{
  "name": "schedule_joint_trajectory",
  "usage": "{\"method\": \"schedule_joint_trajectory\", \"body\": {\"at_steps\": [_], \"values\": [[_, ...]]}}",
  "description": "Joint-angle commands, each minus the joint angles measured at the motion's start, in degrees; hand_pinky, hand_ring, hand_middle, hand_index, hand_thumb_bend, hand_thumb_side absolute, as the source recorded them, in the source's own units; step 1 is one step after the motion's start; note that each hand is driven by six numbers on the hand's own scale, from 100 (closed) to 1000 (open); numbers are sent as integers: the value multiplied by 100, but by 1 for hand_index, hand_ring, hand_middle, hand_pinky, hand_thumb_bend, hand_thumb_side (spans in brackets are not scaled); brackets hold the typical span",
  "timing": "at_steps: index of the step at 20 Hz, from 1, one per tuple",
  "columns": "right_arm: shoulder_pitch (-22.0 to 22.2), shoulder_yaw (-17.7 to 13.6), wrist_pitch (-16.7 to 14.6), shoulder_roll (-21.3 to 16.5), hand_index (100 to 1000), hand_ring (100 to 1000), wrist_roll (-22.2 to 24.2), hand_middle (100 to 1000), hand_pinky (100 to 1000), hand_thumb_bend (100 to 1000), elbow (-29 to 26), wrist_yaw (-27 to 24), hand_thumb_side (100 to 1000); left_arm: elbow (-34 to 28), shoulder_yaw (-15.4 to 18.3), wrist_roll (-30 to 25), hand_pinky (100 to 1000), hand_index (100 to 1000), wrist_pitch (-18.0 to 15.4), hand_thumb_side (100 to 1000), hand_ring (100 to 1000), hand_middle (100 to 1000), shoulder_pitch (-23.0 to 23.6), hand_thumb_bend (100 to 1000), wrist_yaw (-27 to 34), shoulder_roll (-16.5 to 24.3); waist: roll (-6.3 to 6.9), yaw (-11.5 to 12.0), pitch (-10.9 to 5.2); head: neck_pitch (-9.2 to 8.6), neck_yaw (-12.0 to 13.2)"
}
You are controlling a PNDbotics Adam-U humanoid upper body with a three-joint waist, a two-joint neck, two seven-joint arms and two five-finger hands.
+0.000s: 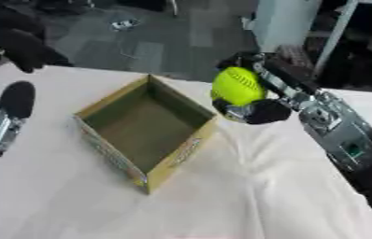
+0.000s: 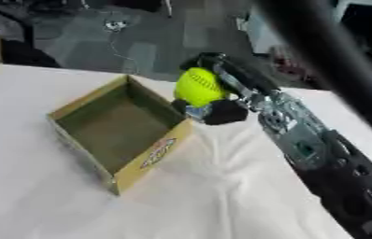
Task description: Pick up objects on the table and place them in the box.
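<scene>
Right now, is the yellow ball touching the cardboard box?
Apart. In the left eye view the yellow ball, held in the right hand, shows white tablecloth between it and the box rim.

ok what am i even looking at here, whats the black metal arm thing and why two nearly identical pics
Both pictures come from one stereo camera in a humanoid robot's head, looking down at its work: a left eye view and a right eye view of the same moment, which is why they nearly match.

The black and silver arm coming in from the right is the robot's right arm. Its right robot hand has fingers curled round a yellow-green ball, holding it up beside the far right corner of an open cardboard box. The box looks empty inside and sits on a table covered with a white cloth.

At the left edge of the left eye view you can see part of the left robot hand, raised and holding nothing. The job is putting objects into the box.
</scene>
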Motion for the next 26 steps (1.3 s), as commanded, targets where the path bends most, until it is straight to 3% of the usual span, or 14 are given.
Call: {"method": "schedule_joint_trajectory", "body": {"at_steps": [1,5,14,23,26], "values": [[-175,-131,-40,-67,102,100,-245,100,100,100,-7,-158,337,-77,3,7,446,739,37,717,538,722,-185,100,81,-34,-15,74,-40,-220,-150],[-283,-180,-82,-65,102,100,-492,100,100,100,115,-258,332,-77,-36,-18,445,740,52,718,537,721,-383,100,156,-138,-127,253,16,-386,-281],[-470,-305,-349,-170,105,100,-838,100,100,100,281,-350,323,-77,-150,-172,444,741,139,719,537,722,-767,100,318,-386,-361,634,86,-489,-529],[-461,-472,-586,-181,114,100,-1270,100,100,100,596,-728,363,-77,-233,-276,447,741,166,719,538,722,-1101,100,381,-577,-600,1012,139,-548,-727],[-445,-477,-643,-136,118,100,-1341,100,100,100,640,-829,376,-77,-252,-311,448,742,191,720,539,722,-1139,100,351,-596,-653,1054,120,-493,-740]]}}
